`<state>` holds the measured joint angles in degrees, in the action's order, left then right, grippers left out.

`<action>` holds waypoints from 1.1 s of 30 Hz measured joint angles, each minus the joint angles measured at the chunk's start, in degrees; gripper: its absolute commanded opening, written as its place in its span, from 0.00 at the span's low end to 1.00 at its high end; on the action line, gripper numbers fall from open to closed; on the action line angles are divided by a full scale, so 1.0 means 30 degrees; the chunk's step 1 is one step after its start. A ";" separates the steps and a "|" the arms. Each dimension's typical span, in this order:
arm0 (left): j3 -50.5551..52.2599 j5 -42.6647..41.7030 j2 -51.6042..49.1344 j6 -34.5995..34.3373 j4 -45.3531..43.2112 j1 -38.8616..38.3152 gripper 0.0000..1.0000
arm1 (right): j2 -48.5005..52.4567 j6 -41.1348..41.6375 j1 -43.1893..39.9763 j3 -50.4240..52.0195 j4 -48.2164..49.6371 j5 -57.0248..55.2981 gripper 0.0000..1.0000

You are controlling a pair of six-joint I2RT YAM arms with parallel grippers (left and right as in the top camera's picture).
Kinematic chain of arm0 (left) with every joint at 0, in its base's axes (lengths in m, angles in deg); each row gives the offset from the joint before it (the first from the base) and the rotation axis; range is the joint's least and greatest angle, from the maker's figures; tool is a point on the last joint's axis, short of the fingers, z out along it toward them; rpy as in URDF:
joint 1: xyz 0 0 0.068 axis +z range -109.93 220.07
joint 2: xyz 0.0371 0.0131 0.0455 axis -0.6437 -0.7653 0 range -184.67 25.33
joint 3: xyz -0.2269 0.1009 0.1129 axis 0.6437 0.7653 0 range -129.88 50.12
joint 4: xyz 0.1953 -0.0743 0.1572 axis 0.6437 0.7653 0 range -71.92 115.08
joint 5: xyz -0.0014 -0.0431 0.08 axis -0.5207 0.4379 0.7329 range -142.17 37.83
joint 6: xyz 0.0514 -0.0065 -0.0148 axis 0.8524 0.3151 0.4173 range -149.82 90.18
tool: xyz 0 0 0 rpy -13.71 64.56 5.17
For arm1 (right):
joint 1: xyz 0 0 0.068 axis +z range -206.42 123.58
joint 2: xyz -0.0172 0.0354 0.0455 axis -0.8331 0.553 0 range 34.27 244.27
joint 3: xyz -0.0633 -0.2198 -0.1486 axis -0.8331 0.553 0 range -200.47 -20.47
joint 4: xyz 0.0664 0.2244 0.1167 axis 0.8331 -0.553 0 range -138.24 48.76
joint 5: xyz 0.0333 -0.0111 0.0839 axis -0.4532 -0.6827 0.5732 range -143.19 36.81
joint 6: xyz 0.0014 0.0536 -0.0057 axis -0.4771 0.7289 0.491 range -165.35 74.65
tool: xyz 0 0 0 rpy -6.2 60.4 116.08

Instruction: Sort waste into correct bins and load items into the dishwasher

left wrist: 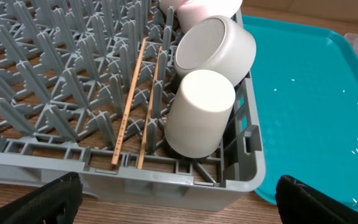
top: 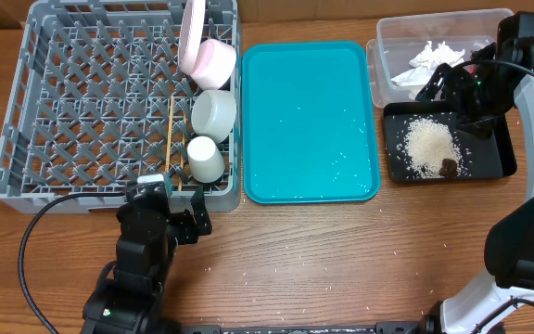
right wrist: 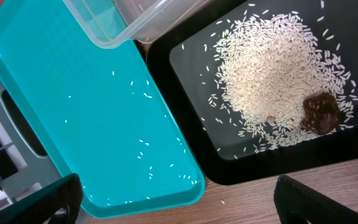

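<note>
- Both claws, left gripper (top: 170,193) and right gripper (top: 462,93), gape fully, holding nothing.
- Chopsticks (left wrist: 132,106) lie in the rack (left wrist: 42,158) beside the cup (left wrist: 199,112); withdraw low and you could snag its wall.

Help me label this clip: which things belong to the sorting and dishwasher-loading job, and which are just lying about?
Job: dish rack, plate, pink bowl, white bowl, cup, chopsticks, clear tub, napkin, black tray, rice, brown lump.
Lying about: teal tray, wooden table.
</note>
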<state>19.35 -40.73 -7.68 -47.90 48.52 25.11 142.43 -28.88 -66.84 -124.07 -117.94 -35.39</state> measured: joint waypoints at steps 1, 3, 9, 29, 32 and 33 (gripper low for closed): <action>0.0000 0.0000 0.0000 0.0000 0.0000 0.0007 1.00 | 0.0000 0.0000 0.0000 0.0000 0.0007 0.0000 1.00; 0.0000 0.0000 0.0000 0.0000 0.0000 0.0007 1.00 | 0.0000 0.0000 0.0000 0.0000 0.0000 0.0000 1.00; 0.0000 0.0000 0.0000 0.0000 0.0000 0.0007 1.00 | -0.0612 -0.0007 0.0437 0.0000 -0.0007 -0.0284 1.00; 0.0000 0.0000 0.0000 0.0000 0.0007 0.0007 1.00 | -1.3318 -0.4029 0.6237 0.4867 0.8867 -0.6331 1.00; 0.0000 0.0000 -0.0015 0.0000 0.0007 0.0007 1.00 | -1.6145 -0.4590 0.6229 0.9143 1.2072 -0.6054 1.00; 0.0000 0.0000 -0.0015 0.0000 0.0015 0.0007 1.00 | -1.6881 -0.4670 0.6229 1.0302 1.2917 -0.6011 1.00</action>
<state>19.35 -40.73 -7.73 -47.90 48.56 25.13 91.78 -42.89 -48.15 -93.16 -79.19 -53.42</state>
